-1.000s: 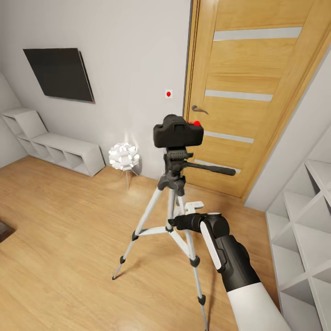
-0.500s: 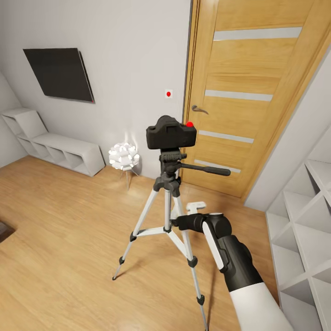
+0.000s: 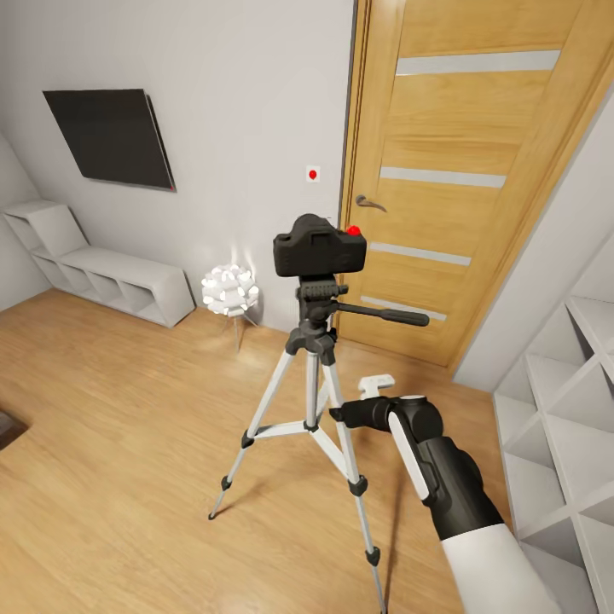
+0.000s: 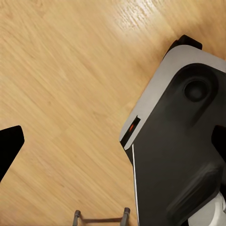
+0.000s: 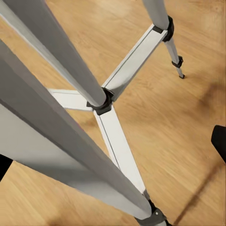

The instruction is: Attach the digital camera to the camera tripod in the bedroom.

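Observation:
The black digital camera [image 3: 319, 247] with its red dot sits level on the head of the camera tripod [image 3: 309, 375], which stands upright on the wood floor in front of the oak door. The tripod's long handle points right. My right gripper [image 3: 356, 401] is open, just right of the tripod's centre column and apart from it. In the right wrist view the silver legs and black brace hub [image 5: 103, 101] run close in front of the right gripper [image 5: 113, 155], whose fingers are spread wide. My left gripper [image 4: 113, 143] is open over bare floor.
A white spiky-ball lamp [image 3: 229, 290] stands by the wall behind the tripod. The oak door [image 3: 477, 170] is at the back right, white cubby shelves [image 3: 563, 409] on the right, low white shelves [image 3: 102, 273] and a black TV [image 3: 111, 136] on the left. The robot's base [image 4: 179, 150] is in the left wrist view.
The tripod and camera swung left from a tilt to upright. My right gripper drew back to the right and slightly down, away from the tripod column.

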Available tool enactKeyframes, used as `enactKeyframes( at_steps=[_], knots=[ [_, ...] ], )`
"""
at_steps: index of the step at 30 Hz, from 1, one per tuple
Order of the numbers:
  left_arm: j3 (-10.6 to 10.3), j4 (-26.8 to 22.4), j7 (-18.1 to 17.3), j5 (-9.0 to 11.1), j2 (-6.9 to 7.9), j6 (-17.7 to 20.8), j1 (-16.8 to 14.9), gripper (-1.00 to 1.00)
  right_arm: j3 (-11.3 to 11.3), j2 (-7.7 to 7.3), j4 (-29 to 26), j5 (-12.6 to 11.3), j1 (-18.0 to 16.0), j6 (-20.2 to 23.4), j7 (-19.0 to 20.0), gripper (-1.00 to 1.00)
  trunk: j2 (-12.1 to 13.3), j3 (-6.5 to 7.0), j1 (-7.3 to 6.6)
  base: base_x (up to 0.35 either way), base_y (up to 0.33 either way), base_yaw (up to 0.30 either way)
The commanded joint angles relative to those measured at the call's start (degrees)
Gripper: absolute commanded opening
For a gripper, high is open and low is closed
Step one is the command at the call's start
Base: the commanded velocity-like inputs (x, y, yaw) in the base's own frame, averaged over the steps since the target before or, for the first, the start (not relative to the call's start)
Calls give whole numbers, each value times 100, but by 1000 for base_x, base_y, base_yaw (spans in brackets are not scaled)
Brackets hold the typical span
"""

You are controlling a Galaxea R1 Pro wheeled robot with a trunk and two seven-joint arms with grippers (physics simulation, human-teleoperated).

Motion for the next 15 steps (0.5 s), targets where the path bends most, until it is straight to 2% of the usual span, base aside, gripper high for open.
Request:
enactKeyframes(
  at_steps=[1,10,15],
  knots=[
    [2,-2,7,29,1,23,-4,100,-1,-26,-15,10,-5,27,-2,100,-10,-10,3,0,0,0],
    [3,-5,7,29,8,23,-4,100,8,-284,-186,-43,-5,69,36,100,-10,-10,3,0,0,0],
    [4,-5,7,25,9,24,-4,100,16,-413,-422,-74,1,93,197,100,-10,-10,3,0,0,0]
  ],
)
